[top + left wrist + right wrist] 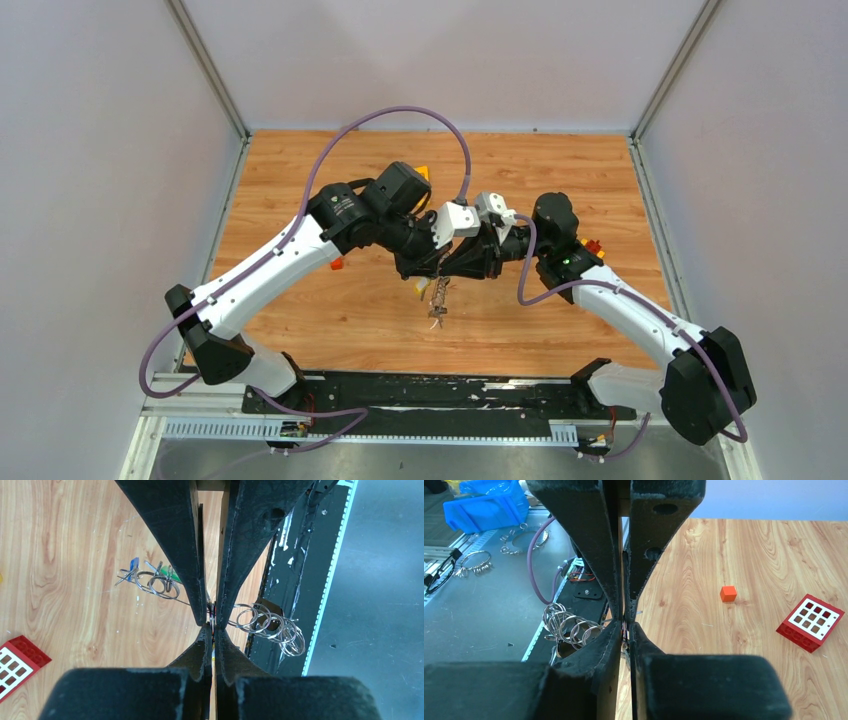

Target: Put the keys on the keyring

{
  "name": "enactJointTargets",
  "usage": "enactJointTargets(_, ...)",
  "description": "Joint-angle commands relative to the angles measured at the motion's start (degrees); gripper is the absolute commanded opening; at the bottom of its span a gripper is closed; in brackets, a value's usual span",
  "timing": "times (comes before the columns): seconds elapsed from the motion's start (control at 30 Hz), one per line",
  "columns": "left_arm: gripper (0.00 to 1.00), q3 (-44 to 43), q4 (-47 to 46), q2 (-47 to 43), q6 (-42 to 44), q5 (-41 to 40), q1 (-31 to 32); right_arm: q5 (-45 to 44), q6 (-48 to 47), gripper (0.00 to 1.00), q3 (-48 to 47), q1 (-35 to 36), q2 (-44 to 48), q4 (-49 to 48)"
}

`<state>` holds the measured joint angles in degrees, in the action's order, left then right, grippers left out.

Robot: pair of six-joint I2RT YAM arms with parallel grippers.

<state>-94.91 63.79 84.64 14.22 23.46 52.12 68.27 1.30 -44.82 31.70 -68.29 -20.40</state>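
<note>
My two grippers meet tip to tip above the middle of the table, the left gripper and the right gripper. Both are shut on a thin grey wire, the keyring, which is mostly hidden in the pinch. A bunch of small silver split rings hangs on one side of the fingers. Keys with blue and green tags hang on the other side. In the top view the keys dangle below the fingertips, above the wood.
A small orange block and a red toy brick lie on the wooden table. The black base rail runs along the near edge. A blue bin and spare rings lie on the metal surface beyond.
</note>
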Motion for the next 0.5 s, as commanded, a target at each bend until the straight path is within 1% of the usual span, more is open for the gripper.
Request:
enactJointTargets(0.0,0.0,-0.2,-2.3,-2.7,-0.2,1.8,0.3,1.2,-0.1,0.1,-0.9,0.3,0.0,-0.9)
enactJointTargets(0.13,0.0,0.0,-2.4,-2.7,-0.1,1.8,0.3,1.0,-0.3,0.0,-1.0,0.3,0.1,-0.5)
enactJointTargets(0.23,0.0,0.0,-2.7,-3.0,0.1,1.8,0.3,0.7,-1.0,0.0,-1.5,0.2,0.3,1.4)
enactJointTargets(0.33,0.0,0.8,-3.9,-3.9,0.6,1.5,0.2,0.2,-4.8,0.0,-2.8,0.2,0.8,5.3)
enactJointTargets(0.4,0.06,2.0,-5.6,-5.2,1.2,1.1,0.3,0.2,-5.8,0.0,-3.3,0.1,1.4,6.6)
enactJointTargets(0.47,0.15,3.6,-7.5,-6.7,1.9,0.7,0.2,0.2,-6.0,0.0,-3.8,-0.3,2.1,7.2)
